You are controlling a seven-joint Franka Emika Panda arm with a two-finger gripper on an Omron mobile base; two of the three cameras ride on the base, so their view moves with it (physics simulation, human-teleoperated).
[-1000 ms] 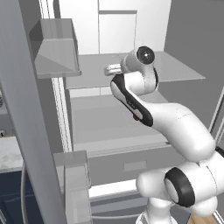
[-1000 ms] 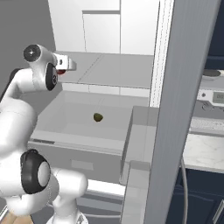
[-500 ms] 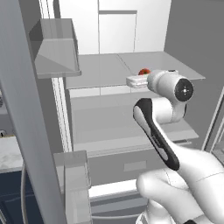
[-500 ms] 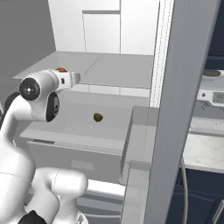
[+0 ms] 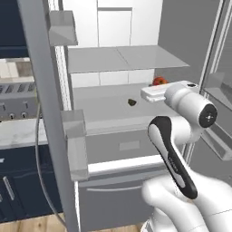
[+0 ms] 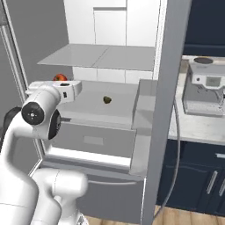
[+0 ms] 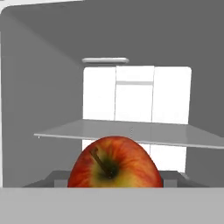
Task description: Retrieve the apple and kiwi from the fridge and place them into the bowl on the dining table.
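Note:
The red-orange apple [image 7: 114, 164] sits low and centre in the hand view, close to the camera. It rides at the tip of my gripper [image 5: 157, 87], which is shut on it; the fingertips themselves are hidden. From the right base view the apple [image 6: 60, 77] shows just above the hand, near the fridge's left wall. The small brown kiwi [image 5: 132, 102] lies alone on the lower grey shelf, also seen as the kiwi [image 6: 107, 100]. The fridge [image 5: 104, 59] stands open with its white interior showing. The bowl and the dining table are out of view.
An open fridge door with grey bins [image 5: 74, 136] stands at the left, and the other door [image 5: 219, 95] at the right. The bottom drawer [image 5: 118, 195] is closed. A coffee machine [image 6: 206, 88] stands on the counter above navy cabinets [image 6: 197, 176].
The whole picture has shifted, so the base has moved. The arm has swung and drawn back, and the apple has come back with the hand, still at about upper-shelf height.

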